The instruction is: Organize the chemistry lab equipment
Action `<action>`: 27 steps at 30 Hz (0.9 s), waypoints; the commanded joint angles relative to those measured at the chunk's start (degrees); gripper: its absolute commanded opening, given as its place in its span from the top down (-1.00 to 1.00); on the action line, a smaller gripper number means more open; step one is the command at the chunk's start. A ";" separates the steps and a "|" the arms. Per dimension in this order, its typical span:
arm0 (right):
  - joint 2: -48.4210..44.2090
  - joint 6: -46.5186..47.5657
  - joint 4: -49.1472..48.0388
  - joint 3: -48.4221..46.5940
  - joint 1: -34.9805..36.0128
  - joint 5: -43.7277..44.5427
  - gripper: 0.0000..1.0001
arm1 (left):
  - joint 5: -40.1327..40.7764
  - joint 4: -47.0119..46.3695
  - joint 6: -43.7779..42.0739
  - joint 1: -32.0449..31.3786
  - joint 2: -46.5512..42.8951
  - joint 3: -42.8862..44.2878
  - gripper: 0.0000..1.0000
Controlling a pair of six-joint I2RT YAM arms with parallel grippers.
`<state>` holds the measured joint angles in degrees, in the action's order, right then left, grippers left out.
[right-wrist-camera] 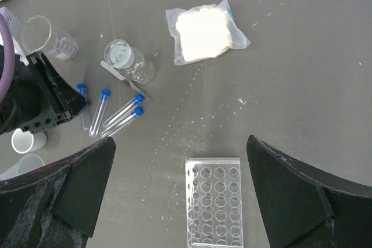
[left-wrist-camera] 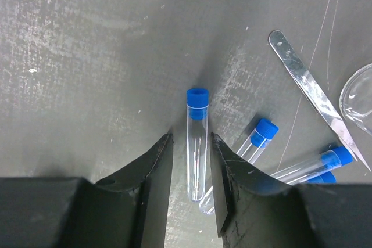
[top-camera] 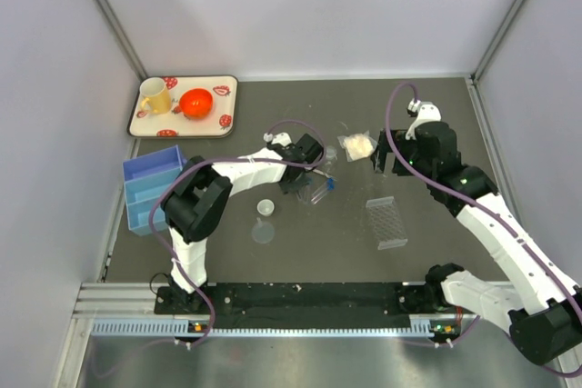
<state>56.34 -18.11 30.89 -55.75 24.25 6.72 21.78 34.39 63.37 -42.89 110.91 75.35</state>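
left jaws: apart by a narrow gap, set down either side of one blue-capped tube [left-wrist-camera: 197, 143] that lies flat on the table [left-wrist-camera: 87, 85]. one finger sits right at the tube wall. a sliver of table shows between the other finger and the tube, so it is not clamped. the tube's cap points away from the wrist.

just beside it, three more capped tubes [left-wrist-camera: 258, 137] lie flat, fanned out, caps also pointing away. beyond them lies a pair of metal tweezers [left-wrist-camera: 308, 94], its far end next to an upright clear flask [right-wrist-camera: 131, 62]. a clear beaker [right-wrist-camera: 49, 38] stands near the flask.

right jaws: wide apart, holding nothing, hanging over the table. the gridded clear tube rack [right-wrist-camera: 214, 201] lies flat on the table below, between the two fingers in the wrist view. farther out lies a sealed bag [right-wrist-camera: 203, 30] with white contents, well apart from the rack.

top view: a small white cup [top-camera: 265, 209] and a round clear dish [top-camera: 263, 233] sit on the near side of the left arm. a blue bin [top-camera: 150, 188] is at the table's left edge. a tray [top-camera: 186, 124] in the far left corner carries a yellow mug [top-camera: 155, 97] and an orange-red bowl [top-camera: 195, 102].
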 commanded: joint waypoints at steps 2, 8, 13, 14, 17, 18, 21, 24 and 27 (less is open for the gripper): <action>-1.67 -0.35 -2.33 0.29 0.10 -0.83 -0.93 | 1.33 0.85 1.75 -0.96 0.18 0.41 0.32; -2.11 -0.61 -1.72 0.81 0.18 -1.36 -0.93 | 1.07 0.85 1.49 -1.49 -0.17 -1.43 0.56; -2.90 -1.14 -1.19 1.34 0.18 -1.97 -0.92 | 1.77 1.73 1.31 -2.02 -0.87 -3.01 0.72; -3.07 -1.23 -1.01 1.34 0.18 -1.97 -0.92 | 1.77 1.73 1.31 -2.10 -0.96 -3.28 0.83; -3.95 -1.67 -0.58 1.34 0.27 -2.41 -0.91 | 2.30 2.52 1.05 -2.45 -2.53 -4.16 1.00; -4.21 -1.67 -0.49 1.34 0.27 -2.59 -0.92 | 2.74 3.57 0.70 -2.72 -3.15 -4.16 1.00; -4.57 -1.67 -0.05 1.34 0.27 -2.85 -0.91 | 4.84 5.15 -1.31 -3.69 -7.19 -4.16 1.00; -4.13 -1.40 0.83 0.99 0.18 -2.94 -0.91 | 3.98 6.13 -6.56 -4.22 -12.46 -4.07 1.00; -3.95 -0.97 1.27 0.73 0.36 -3.38 -0.91 | 0.73 6.39 -14.91 -4.30 -17.03 -2.85 1.00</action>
<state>52.90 -19.18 31.79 -54.30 24.25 4.36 24.05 39.38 58.81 -46.83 102.78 70.87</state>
